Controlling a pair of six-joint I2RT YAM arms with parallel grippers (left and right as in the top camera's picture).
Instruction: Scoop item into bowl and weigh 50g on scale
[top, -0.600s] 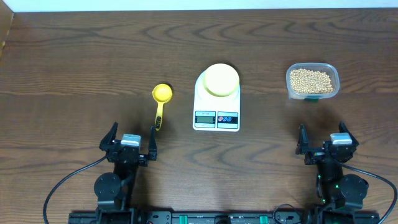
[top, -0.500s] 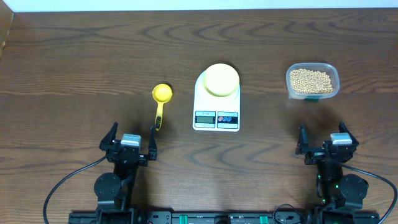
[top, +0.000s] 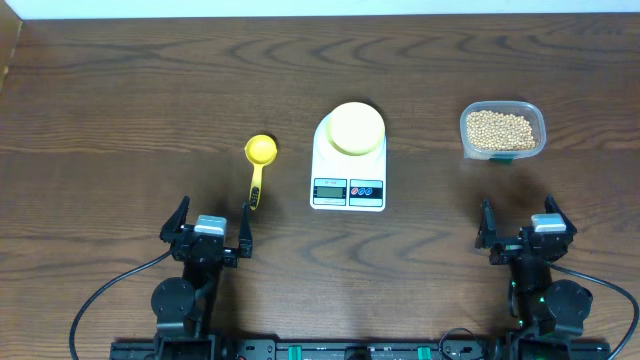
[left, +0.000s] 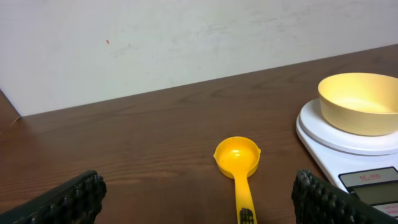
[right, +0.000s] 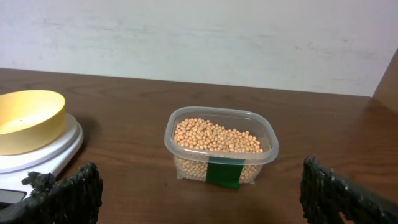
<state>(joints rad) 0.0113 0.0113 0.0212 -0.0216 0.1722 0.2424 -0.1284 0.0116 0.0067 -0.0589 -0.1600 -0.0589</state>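
The left gripper and right gripper are held open, empty, nearside. The bowl is set on the scale; beans are kept far right.

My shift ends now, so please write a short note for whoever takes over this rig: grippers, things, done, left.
Left gripper: open, empty, just short of the scoop's handle end.
Right gripper: open, empty, facing the container.
Bowl sits empty on the scale. Beans are in the container, right of the scale. Scoop lies left of the scale.
Done: no beans moved.
Left: take the scoop, fill the bowl, weigh.
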